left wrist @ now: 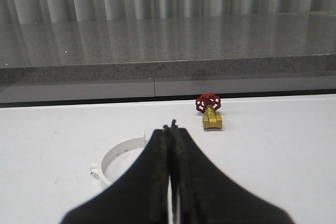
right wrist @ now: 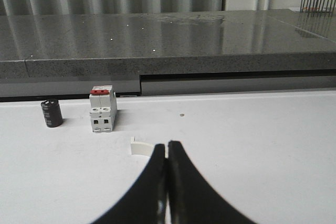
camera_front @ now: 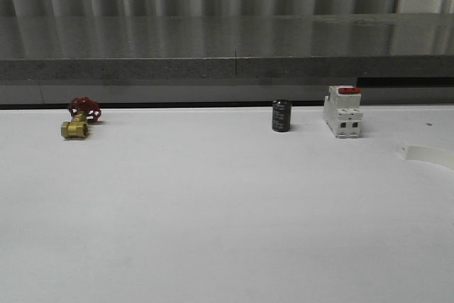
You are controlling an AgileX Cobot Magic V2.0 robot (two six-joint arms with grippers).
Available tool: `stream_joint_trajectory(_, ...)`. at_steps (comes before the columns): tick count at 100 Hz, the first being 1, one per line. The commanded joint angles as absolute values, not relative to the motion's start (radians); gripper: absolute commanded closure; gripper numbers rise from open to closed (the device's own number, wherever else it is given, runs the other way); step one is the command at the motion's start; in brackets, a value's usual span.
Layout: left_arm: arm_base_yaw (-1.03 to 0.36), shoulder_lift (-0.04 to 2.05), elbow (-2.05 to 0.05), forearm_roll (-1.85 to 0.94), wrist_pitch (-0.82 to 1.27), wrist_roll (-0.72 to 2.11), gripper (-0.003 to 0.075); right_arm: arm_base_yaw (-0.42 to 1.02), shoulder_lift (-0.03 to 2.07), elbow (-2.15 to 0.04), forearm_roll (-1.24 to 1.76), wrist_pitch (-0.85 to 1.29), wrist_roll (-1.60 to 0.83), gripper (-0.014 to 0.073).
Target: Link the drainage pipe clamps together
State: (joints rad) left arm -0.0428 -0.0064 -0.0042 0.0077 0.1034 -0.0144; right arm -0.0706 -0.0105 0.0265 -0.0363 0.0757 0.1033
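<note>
From the front we see a white table (camera_front: 213, 218) with a brass valve (camera_front: 79, 120) near its far left edge, a black cylinder (camera_front: 281, 116) and a white breaker (camera_front: 343, 111) along the far edge, and one clamp half (camera_front: 428, 155) at the right edge.

In the left wrist view, our left gripper (left wrist: 171, 129) has its fingers pressed together, holding nothing; the other clamp half (left wrist: 118, 158) lies just beyond it.

In the right wrist view, our right gripper (right wrist: 167, 146) is likewise closed and empty, well above and short of the first clamp half's end.
</note>
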Motion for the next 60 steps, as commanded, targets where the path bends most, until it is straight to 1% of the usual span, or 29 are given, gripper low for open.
stream_joint_trajectory(1,-0.041,-0.037,0.031,0.0,0.02,-0.023,0.074,-0.074,-0.03,0.011,-0.044,-0.012,0.096,0.0662)
stream_joint_trajectory(41,-0.041,-0.037,0.025,0.0,0.021,-0.023,0.074,-0.074,-0.03,0.011,-0.044,-0.012,0.096,0.0662)
stream_joint_trajectory(60,-0.041,-0.018,-0.06,-0.023,0.09,-0.023,0.074,-0.074,-0.03,0.011,-0.044,-0.012,0.096,0.0662)
